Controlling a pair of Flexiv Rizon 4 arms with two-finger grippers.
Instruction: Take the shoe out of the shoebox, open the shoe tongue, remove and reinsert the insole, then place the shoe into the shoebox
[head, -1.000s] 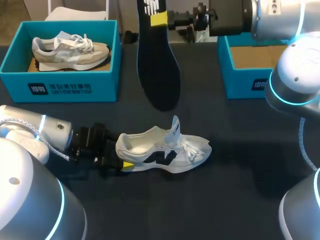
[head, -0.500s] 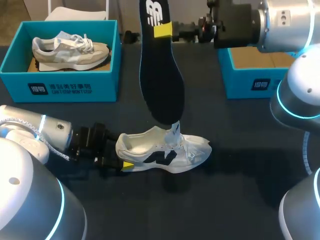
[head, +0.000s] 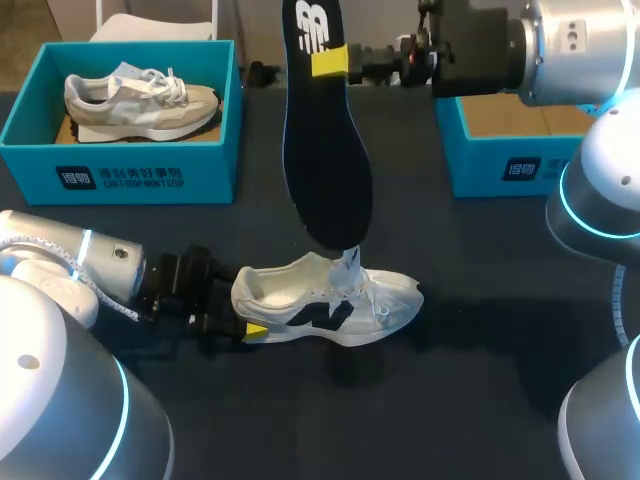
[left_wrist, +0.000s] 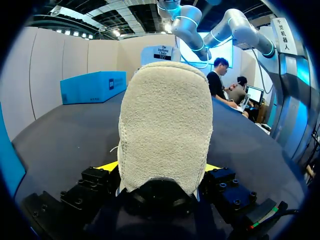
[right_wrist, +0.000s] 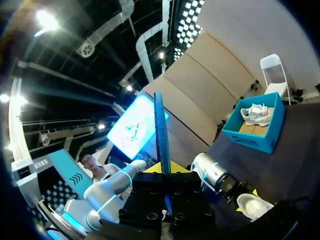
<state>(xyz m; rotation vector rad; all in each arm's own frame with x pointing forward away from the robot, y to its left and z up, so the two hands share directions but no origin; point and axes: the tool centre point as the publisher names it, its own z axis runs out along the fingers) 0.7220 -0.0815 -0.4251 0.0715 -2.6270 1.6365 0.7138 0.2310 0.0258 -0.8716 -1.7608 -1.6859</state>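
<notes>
My right hand (head: 330, 62) pinches the probably light, bendy insole (head: 325, 170) by its heel, twelve o'clock of the shoe (head: 340, 305) my left hand (head: 243, 318) clamps.

Shoe (head: 330, 305) mid-table, insole (head: 325, 150) over it; behind, left shoebox (head: 120, 178) with another shoe (head: 140, 100), right shoebox (head: 500, 168).

Even overhead light, faint soft shadow beside the shoe (head: 380, 305)

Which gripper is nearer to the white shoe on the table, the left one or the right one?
Left. The left gripper is shut on the white shoe at its heel; the right gripper is up beyond it, shut on the black insole hanging over the shoe.
</notes>
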